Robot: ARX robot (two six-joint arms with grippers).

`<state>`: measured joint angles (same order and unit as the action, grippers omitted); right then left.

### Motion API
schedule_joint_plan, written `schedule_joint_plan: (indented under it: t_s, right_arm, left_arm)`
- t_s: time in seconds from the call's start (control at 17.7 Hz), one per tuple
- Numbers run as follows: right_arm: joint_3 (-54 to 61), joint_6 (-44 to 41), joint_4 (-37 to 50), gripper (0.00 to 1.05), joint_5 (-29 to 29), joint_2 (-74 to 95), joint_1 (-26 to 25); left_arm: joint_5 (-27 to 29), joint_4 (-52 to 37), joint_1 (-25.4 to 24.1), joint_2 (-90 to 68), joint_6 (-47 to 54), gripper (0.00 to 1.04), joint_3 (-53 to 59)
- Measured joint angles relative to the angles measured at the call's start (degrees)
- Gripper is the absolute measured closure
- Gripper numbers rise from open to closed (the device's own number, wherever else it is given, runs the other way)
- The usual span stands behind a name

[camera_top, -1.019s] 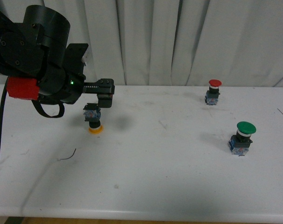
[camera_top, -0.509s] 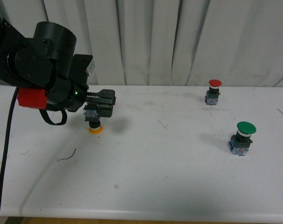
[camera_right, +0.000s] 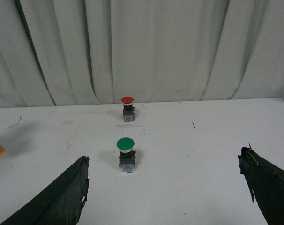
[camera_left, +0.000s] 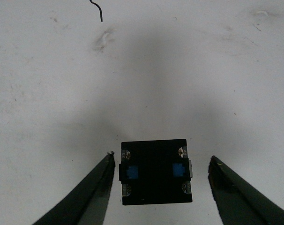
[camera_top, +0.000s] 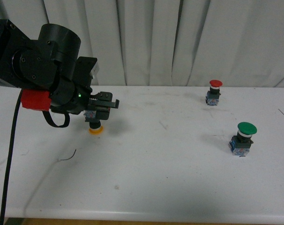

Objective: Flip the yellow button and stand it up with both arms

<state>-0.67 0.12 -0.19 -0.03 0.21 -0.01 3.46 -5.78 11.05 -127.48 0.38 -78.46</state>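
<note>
We note the yellow button (camera_top: 95, 130) cap-down at the table's (camera_top: 179, 183) 10 o'clock, its base between the left gripper's (camera_left: 163, 160) parted jaws but off-centre; the right gripper (camera_right: 164, 156) gapes empty; we judge an uneven close could topple it.

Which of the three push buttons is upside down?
The yellow button, below the left gripper: cap on the table, block base up. The red button and the green button stand cap up.
</note>
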Motion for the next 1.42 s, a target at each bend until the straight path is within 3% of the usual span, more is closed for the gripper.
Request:
schedule_joint_plan:
  t_s: [0.23,0.68,1.19,1.25,1.42]
  right_arm:
    - [0.0,0.0,0.0,0.06,0.02,0.0,0.0]
    - [0.0,0.02,0.0,0.06,0.02,0.0,0.0]
    - [0.0,0.0,0.0,0.06,0.0,0.0,0.0]
    - [0.0,0.0,0.0,0.06,0.0,0.0,0.0]
    - [0.0,0.0,0.0,0.06,0.02,0.0,0.0]
  left_arm:
    - [-0.04,0.2,0.17,0.0,-0.09,0.68,-0.09]
    - [-1.64,-1.36,0.98,8.22,-0.44,0.7,5.81]
    - [-3.98,-12.13,8.63,41.22,-6.64,0.7,33.33]
    - [-9.68,-16.61,8.5,41.9,-12.92,0.7,36.59]
    - [-19.87,-26.64,7.56,41.27,-25.09,0.7,38.73]
